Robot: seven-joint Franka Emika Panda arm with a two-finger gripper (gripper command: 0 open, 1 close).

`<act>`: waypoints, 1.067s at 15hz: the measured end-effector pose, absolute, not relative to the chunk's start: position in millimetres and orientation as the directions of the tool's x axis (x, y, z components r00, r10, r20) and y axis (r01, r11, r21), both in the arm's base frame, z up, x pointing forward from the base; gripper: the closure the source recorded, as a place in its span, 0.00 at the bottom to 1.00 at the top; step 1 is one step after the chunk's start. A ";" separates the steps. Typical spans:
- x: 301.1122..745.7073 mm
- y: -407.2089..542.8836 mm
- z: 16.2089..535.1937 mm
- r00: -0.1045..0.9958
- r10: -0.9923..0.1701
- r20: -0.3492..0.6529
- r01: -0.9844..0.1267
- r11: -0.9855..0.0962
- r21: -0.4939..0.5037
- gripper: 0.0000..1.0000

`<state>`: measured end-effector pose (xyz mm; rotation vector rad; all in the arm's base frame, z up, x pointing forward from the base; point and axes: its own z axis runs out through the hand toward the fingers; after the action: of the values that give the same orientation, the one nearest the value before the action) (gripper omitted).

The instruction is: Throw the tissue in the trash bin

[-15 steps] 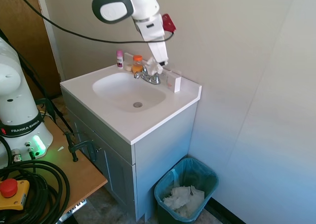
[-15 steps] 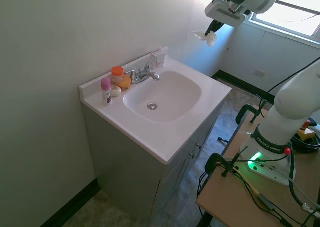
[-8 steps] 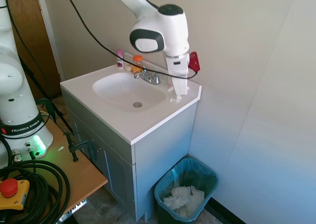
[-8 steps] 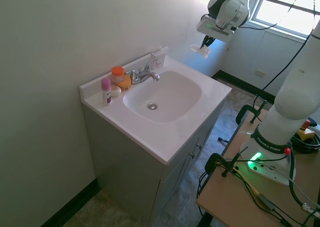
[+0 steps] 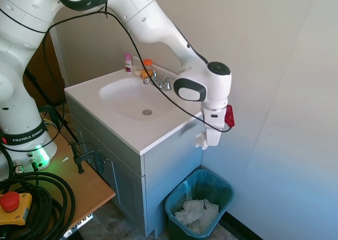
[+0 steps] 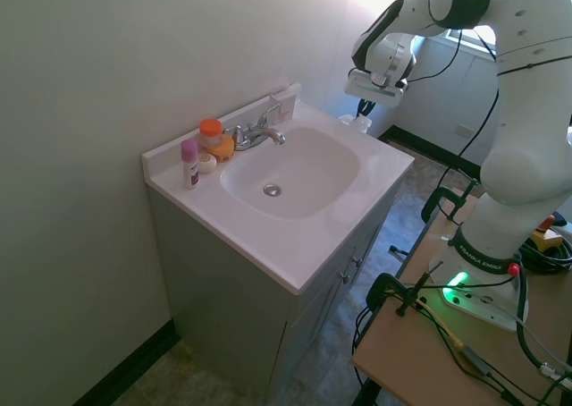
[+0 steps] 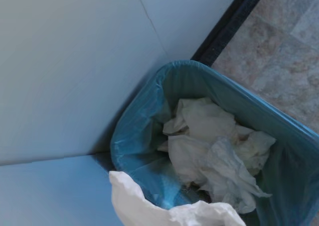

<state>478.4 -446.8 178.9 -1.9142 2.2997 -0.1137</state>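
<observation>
In the first exterior view, the tissue (image 5: 200, 141) is being held clamped in the pincer (image 5: 204, 143), beside the vanity's corner and directly above the trash bin (image 5: 200, 200), seemingly so that a release would drop it inside. In the second exterior view, it is being seen as a small white crumpled wad (image 6: 355, 122). In the wrist view, its ragged white edge (image 7: 164, 210) is being shown over the liner and the heap of crumpled paper (image 7: 214, 149).

I get strong daylight from the window (image 6: 527, 17), which blows out that corner of my second exterior view. My wrist view is bluish, and the tissue (image 7: 164, 211) blurs.
</observation>
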 end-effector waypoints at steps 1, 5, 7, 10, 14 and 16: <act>482.3 -445.7 175.1 -0.169 -0.983 -0.076 -0.973 0.179 -0.145 0.00; 493.0 -437.8 172.4 -0.149 -0.984 -0.095 -0.976 0.161 -0.145 0.00; 492.5 -437.1 168.5 -0.147 -0.984 -0.102 -0.978 0.161 -0.137 0.00; 491.9 -437.4 168.3 -0.137 -0.984 -0.111 -0.980 0.151 -0.132 0.00; 491.6 -442.9 205.0 -0.103 -0.991 -0.088 -0.976 0.118 -0.181 0.00; 479.6 -439.5 246.2 -0.091 -0.993 -0.070 -0.971 0.104 -0.215 0.00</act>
<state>479.6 -439.5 246.2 -1.9738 2.1784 -0.1673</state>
